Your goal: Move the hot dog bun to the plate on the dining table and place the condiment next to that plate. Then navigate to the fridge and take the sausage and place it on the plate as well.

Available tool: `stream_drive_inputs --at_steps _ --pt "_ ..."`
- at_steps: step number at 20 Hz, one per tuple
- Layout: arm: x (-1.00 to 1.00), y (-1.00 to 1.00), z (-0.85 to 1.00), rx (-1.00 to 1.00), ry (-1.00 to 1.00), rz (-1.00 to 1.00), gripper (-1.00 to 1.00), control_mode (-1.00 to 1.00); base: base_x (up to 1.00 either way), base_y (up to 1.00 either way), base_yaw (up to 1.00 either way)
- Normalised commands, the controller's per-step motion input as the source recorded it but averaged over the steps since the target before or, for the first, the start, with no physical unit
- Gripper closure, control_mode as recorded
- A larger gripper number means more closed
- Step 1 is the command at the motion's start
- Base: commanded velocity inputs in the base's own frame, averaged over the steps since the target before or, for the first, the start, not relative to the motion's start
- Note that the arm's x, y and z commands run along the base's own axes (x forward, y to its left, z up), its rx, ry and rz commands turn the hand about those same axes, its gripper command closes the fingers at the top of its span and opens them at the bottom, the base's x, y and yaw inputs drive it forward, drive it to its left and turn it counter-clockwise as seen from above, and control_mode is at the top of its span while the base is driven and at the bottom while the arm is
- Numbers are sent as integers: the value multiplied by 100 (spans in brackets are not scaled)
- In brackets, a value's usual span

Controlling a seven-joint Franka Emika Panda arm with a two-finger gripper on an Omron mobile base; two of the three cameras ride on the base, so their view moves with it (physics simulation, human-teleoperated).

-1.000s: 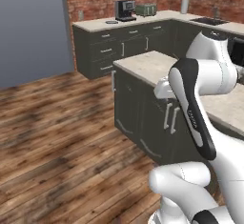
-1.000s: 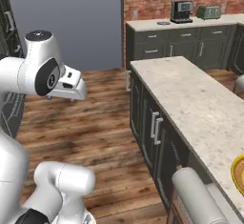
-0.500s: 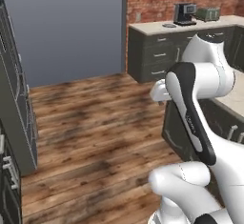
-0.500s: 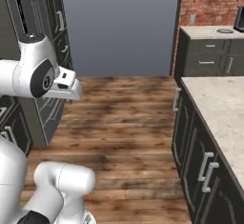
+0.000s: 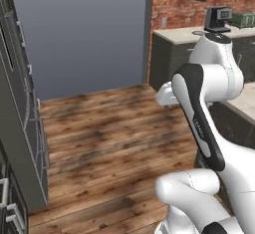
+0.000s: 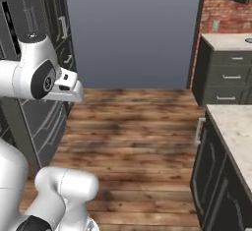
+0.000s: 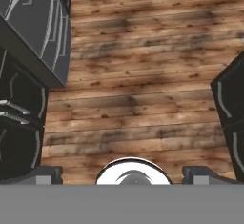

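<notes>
The fridge stands tall and grey along the left edge; in the right base view, the fridge carries a black display panel. In the hand view, the fridge fills the upper left, with dark drawers below it. A corner of the dining table, beige speckled top on a dark base, shows at the lower right, and the dining table sits behind the arm. My gripper is open over the wooden floor, fingertips far apart with nothing between them. The bun, plate, condiment and sausage are out of view.
Wooden floor stretches between the fridge and the table, backed by a plain grey wall. Dark cabinets with a stone counter and a coffee machine stand at the back right under a brick wall.
The whole picture has swung as the base turned left: the dining table slid off to the right and the fridge came in at the left. The gripper stayed open.
</notes>
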Motion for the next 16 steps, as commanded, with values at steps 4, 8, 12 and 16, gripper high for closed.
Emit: stream_drive_inputs --at_steps 4,8,12,16 --pt "0 0 0 0 0 0 -100 100 100 13 12" --pt "0 0 0 0 0 0 -100 100 100 9 11" --pt "0 0 0 0 0 0 -100 100 100 4 13" --pt "0 0 0 0 0 0 -100 100 100 1 15"
